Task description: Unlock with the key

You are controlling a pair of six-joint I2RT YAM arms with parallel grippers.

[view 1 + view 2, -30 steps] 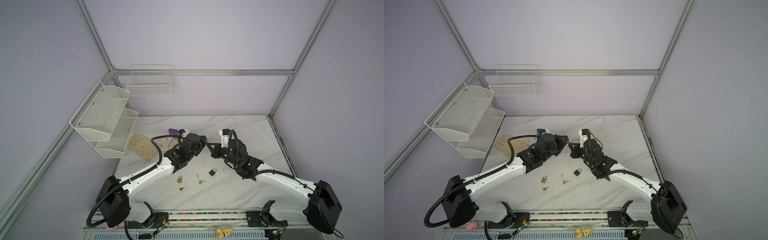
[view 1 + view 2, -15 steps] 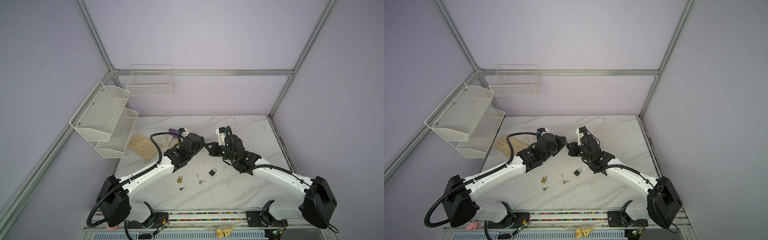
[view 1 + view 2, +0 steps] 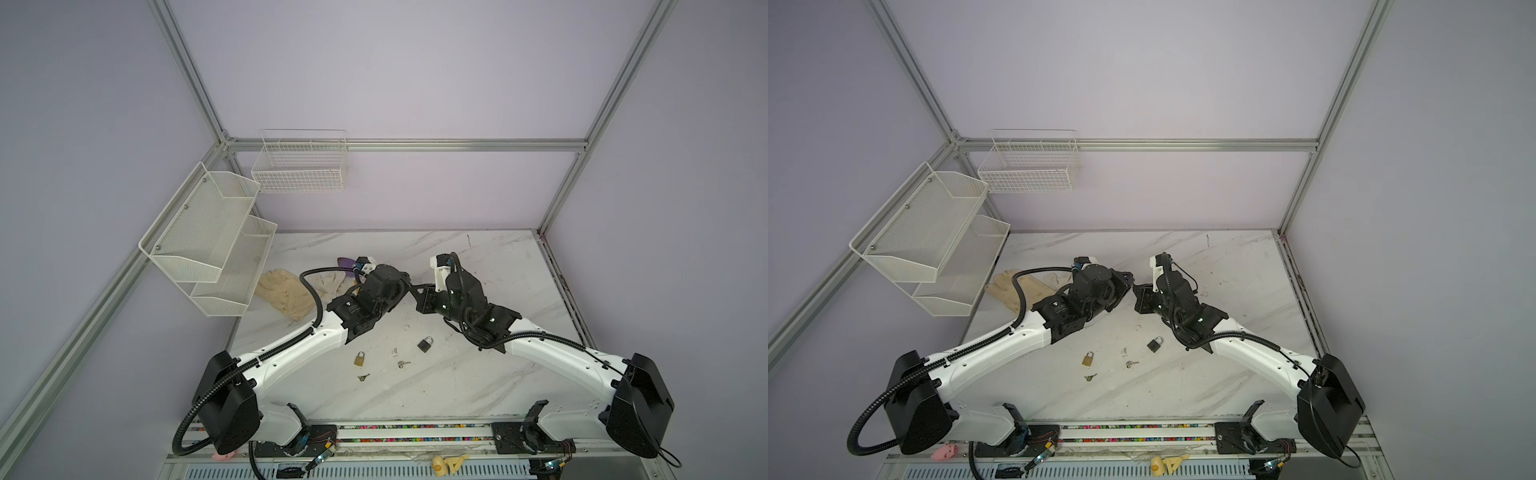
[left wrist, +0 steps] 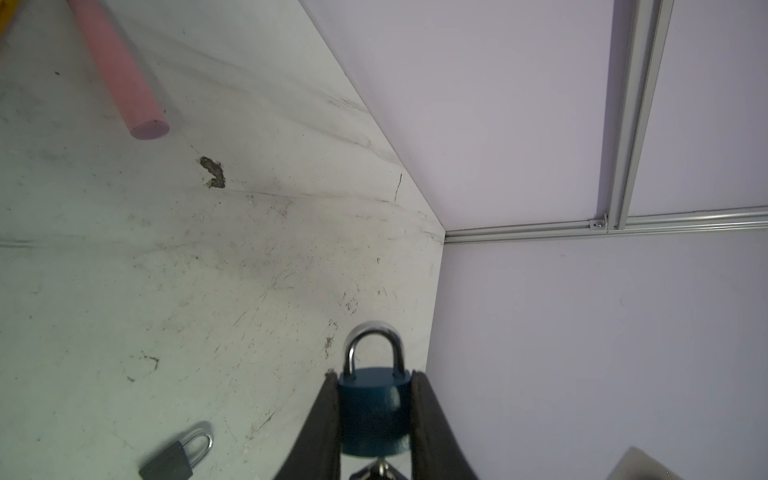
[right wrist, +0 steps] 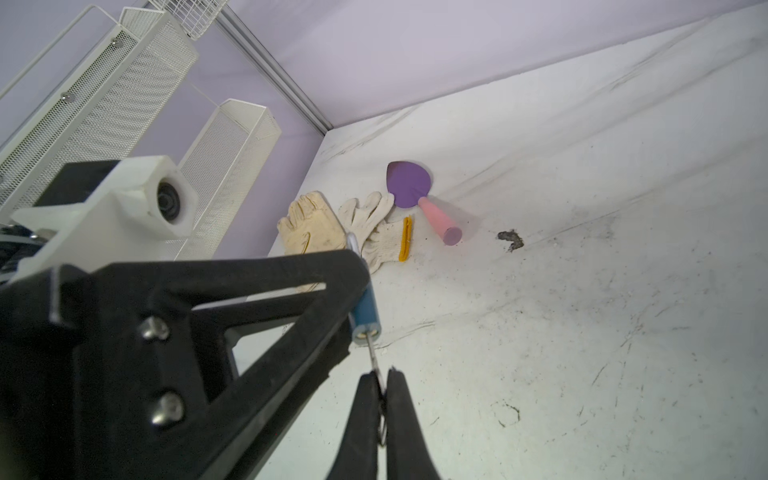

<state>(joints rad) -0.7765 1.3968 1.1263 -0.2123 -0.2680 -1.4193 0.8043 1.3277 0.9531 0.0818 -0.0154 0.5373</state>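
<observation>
Right gripper has edged in toward left gripper; right fingers pinch the key, left fingers clamp the blue padlock above the table; key sits at keyhole, shackle shut; 1 turn likely remains.

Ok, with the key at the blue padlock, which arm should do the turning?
Right, probably. The right gripper is shut on the key, whose blade meets the blue padlock from below. The left gripper only clamps the padlock's body, shackle closed, so it should hold.

Lilac walls, marble tabletop, white wire shelves
</observation>
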